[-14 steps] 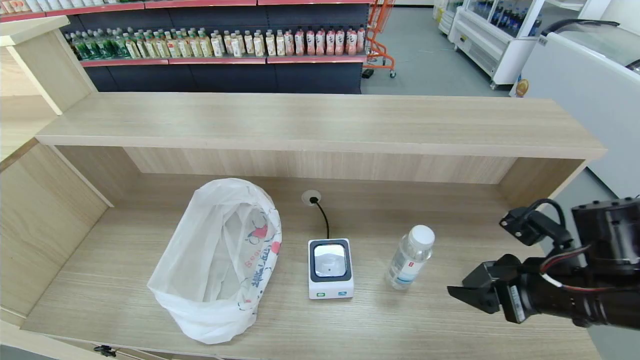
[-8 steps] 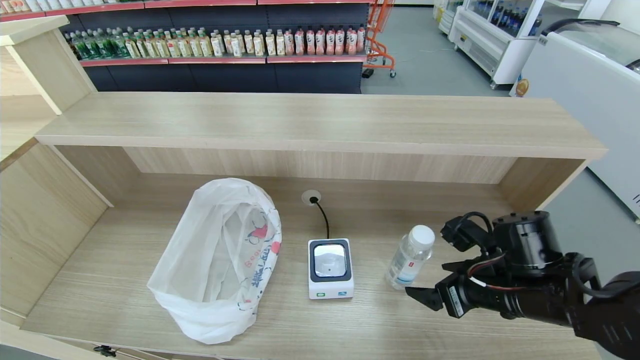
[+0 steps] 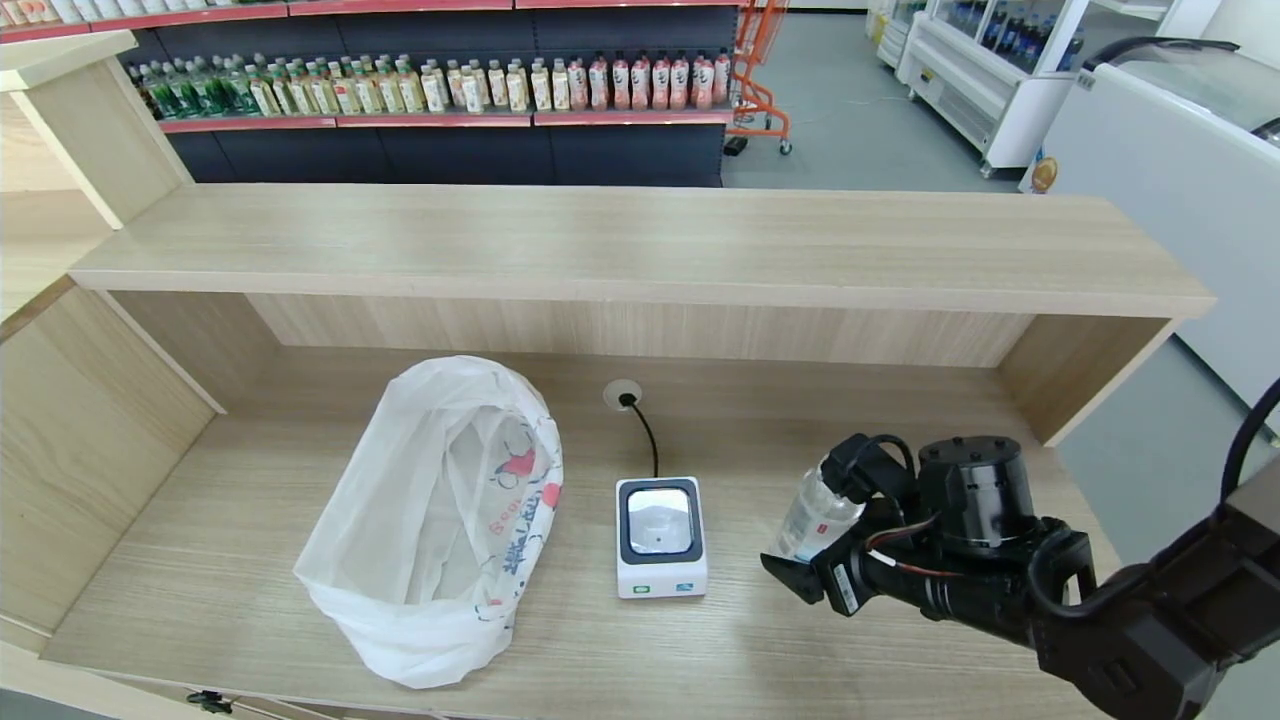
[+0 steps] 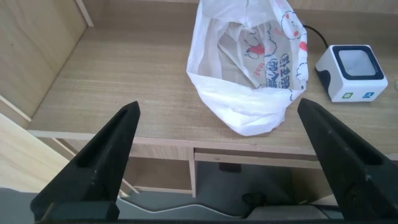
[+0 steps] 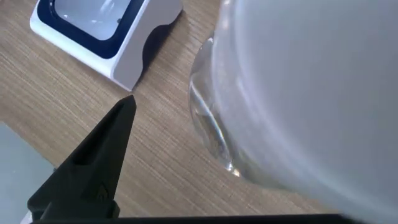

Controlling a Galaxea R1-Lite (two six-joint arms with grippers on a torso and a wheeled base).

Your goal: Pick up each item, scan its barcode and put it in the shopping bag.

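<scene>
Sliding in from the right, the right gripper [image 3: 800,552] has reached the water bottle [image 3: 815,512], standing upright on the surface [image 3: 250,560] right of the scanner [image 3: 660,537]; its jaws are spread beside it. Smooth, thin-walled, likely slippery and crushable: clasp the labelled mid-body gently.

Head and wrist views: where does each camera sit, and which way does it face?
Head view: high, looking forward and down over the counter; right gripper at the water bottle.
Left wrist view: above the counter's near edge, facing shopping bag and scanner; left gripper open.
Right wrist view: low, against the bottle; one finger shows.
Shared: the scanner, in all three.
</scene>
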